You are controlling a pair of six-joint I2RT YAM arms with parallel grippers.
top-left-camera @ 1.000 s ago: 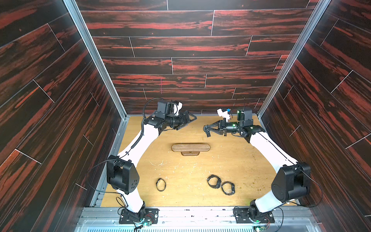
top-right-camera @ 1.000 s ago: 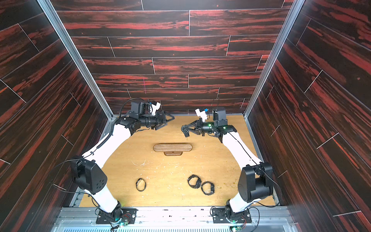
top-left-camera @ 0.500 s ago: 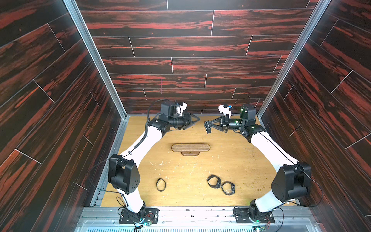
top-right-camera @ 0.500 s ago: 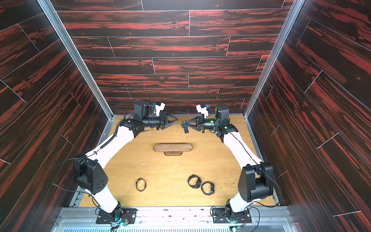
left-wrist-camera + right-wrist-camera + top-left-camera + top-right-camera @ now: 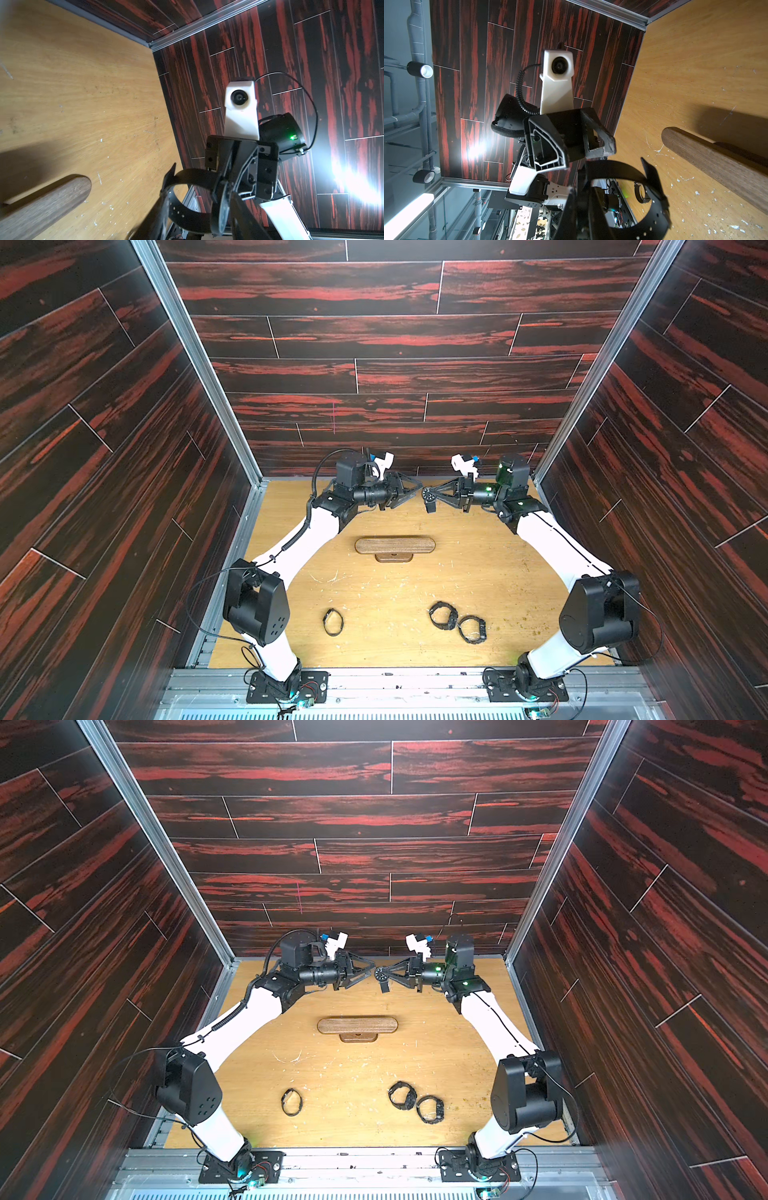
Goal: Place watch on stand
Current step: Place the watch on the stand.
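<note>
Aloft, right tool (image 5: 429, 494) pinches watch (image 5: 428, 498) (buckled).

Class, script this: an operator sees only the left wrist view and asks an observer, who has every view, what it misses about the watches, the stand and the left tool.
Operator: Any watches besides the held watch?
Observer: Yes, a lone watch and a pair of watches lie on the table, towards the arms' bases.
Operator: Is the stand occupied?
Observer: No, the whole bar of the stand is bare.
Operator: And my own tool?
Observer: The left tool has its jaws apart, close to the held strap.
</note>
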